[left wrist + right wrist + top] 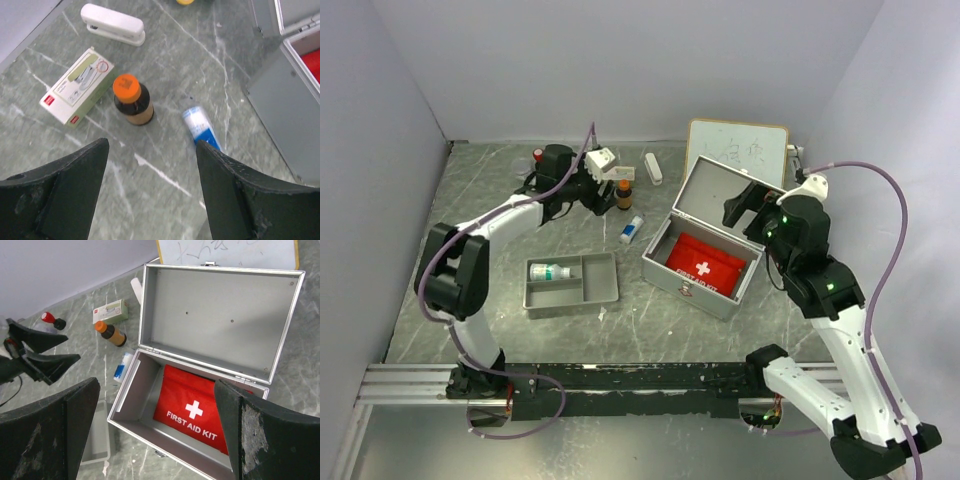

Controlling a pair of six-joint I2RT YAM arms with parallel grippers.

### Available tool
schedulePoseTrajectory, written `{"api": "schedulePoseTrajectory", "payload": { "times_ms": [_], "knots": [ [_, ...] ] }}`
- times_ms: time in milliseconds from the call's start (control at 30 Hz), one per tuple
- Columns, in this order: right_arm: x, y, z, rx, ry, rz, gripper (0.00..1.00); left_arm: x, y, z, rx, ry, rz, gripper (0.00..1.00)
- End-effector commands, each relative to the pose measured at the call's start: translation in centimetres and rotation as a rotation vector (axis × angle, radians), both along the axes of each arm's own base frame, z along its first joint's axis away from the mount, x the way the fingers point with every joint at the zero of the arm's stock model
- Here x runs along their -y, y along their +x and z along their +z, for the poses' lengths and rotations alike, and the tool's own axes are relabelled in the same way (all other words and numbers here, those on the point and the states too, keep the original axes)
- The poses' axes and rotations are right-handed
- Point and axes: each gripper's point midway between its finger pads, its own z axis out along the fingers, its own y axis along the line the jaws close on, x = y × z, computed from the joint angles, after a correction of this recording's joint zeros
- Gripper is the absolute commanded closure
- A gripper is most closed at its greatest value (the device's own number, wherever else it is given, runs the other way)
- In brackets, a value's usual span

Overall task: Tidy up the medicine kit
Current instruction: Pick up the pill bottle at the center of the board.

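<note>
Right, the medicine kit is sitting on the right half of the table with its hinged lid thrown back, leaning toward a small whiteboard behind it. Lying inside the case is a flat red pouch with a white cross and the words FIRST AID KIT (it is filling most of the floor of the case, toward the right end). The right gripper is hovering directly above that open case, its fingers spread wide and holding nothing.

Over on the left, a grey divided tray is resting near the front of the table, close to the case. A white bottle with a green label is lying on its side in the tray's narrow rear compartment.

Meanwhile the left gripper is hanging over the loose items at the back, jaws standing apart with nothing between them. Below it a brown bottle with an orange cap is standing upright, a white and green box is lying just beside it, and a blue and white tube is lying between the bottle and the case. A white stapler-shaped item is lying further back.
</note>
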Motion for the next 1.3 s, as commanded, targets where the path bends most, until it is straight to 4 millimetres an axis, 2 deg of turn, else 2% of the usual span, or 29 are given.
{"api": "schedulePoseTrajectory", "payload": {
  "times_ms": [0, 133, 333, 500, 800, 1033, 1267],
  "knots": [
    [0.8, -0.7, 1.0, 0.018, -0.014, -0.019, 0.00, 3.2, 2.7, 2.1, 0.088, -0.126, 0.012, 0.18],
    [0.7, -0.6, 0.7, 0.007, -0.024, -0.011, 0.00, 4.3, 3.7, 0.4, 0.078, -0.135, 0.021, 0.18],
    [0.7, -0.4, 0.3, -0.005, -0.037, -0.011, 0.00, 4.8, 5.0, -2.4, 0.056, -0.159, 0.067, 0.19],
    [0.6, -0.3, 0.2, -0.006, -0.031, -0.012, 0.00, 5.9, 5.7, -3.5, 0.070, -0.154, 0.072, 0.18],
    [1.2, -0.8, 1.4, 0.016, -0.025, -0.037, 0.00, 7.1, 7.4, -5.8, 0.032, -0.169, 0.083, 0.18],
    [1.7, -1.5, 1.4, 0.010, -0.014, -0.058, 0.00, 7.2, 7.4, -7.6, 0.001, -0.176, 0.097, 0.18],
    [2.0, -1.8, 1.5, 0.002, -0.023, -0.067, 0.00, 7.1, 7.6, -8.5, -0.010, -0.195, 0.123, 0.18]
  ]
}}
